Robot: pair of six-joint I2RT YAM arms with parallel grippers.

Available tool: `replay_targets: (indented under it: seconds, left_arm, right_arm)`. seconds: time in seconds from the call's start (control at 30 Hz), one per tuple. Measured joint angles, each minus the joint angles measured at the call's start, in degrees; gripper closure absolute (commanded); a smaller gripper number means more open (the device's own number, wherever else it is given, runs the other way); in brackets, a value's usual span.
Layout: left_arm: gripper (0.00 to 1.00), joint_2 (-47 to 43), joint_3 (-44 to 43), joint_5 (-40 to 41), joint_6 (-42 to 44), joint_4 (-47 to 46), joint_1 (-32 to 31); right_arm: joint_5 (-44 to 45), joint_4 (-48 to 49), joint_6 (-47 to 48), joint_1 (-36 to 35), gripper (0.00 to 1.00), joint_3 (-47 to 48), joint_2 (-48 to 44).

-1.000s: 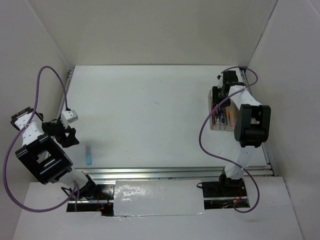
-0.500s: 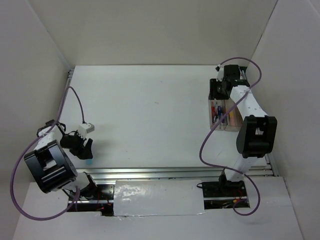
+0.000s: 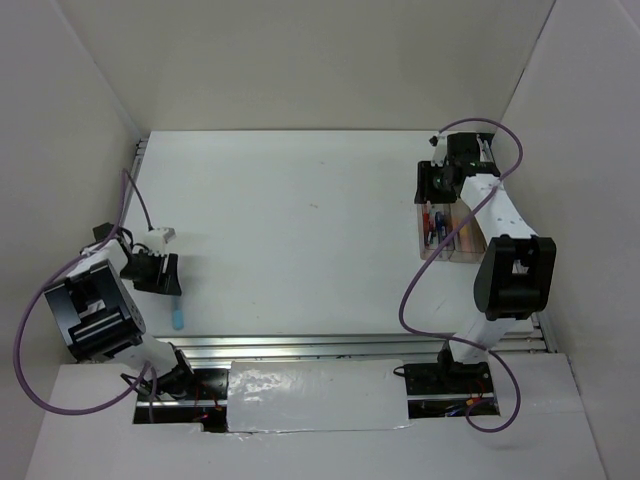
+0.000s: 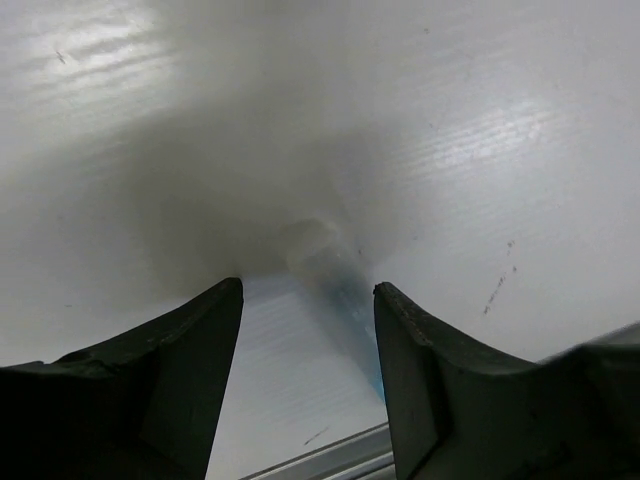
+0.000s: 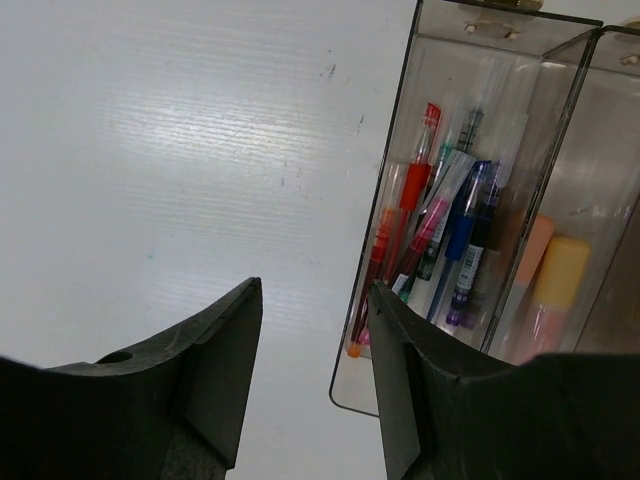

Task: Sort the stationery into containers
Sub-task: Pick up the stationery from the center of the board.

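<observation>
Light-blue marker (image 4: 345,310) lies loose near the table's (image 3: 300,230) left front edge, straddled by my left gripper's (image 4: 308,290) parted fingers, lined up to pinch but not gripped. Right gripper (image 5: 315,290) hangs open, empty, beside containers (image 5: 556,150) holding pens (image 5: 440,230).

White ribbed table (image 3: 300,240) inside plain white walls (image 3: 300,60), silver rail (image 3: 330,345) along its near edge, glossy white sheet (image 3: 310,395) beyond.
</observation>
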State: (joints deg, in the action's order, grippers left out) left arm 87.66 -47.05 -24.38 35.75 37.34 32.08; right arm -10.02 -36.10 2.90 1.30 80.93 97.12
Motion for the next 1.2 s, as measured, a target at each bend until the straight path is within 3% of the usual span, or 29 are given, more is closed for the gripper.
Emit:
replay_targets:
  seconds: [0.47,0.57,0.7,0.8,1.2]
  left_arm:
    - [0.42,-3.9,4.9,14.8,-7.8,-14.5,-13.3]
    - [0.37,-3.4,4.3,15.6,-9.0,-14.3,-13.7]
    - [0.15,-1.5,2.1,15.1,-10.5,-13.2,-11.5]
    - [0.10,-0.9,1.1,15.2,-10.5,-11.4,-10.1]
    - [0.27,-1.5,0.5,17.0,-8.7,-1.7,-10.0]
  right_arm:
    - [-0.3,-0.1,1.2,0.6,0.47,0.0,-0.7]
    - [-0.3,-0.3,1.3,1.0,0.47,0.0,-0.9]
    - [-0.3,-0.4,1.7,1.0,0.47,-0.1,-1.9]
    - [-0.3,-0.4,2.2,1.0,0.47,-0.8,-3.1]
    - [-0.5,-0.4,3.0,1.6,0.47,-1.6,-3.5]
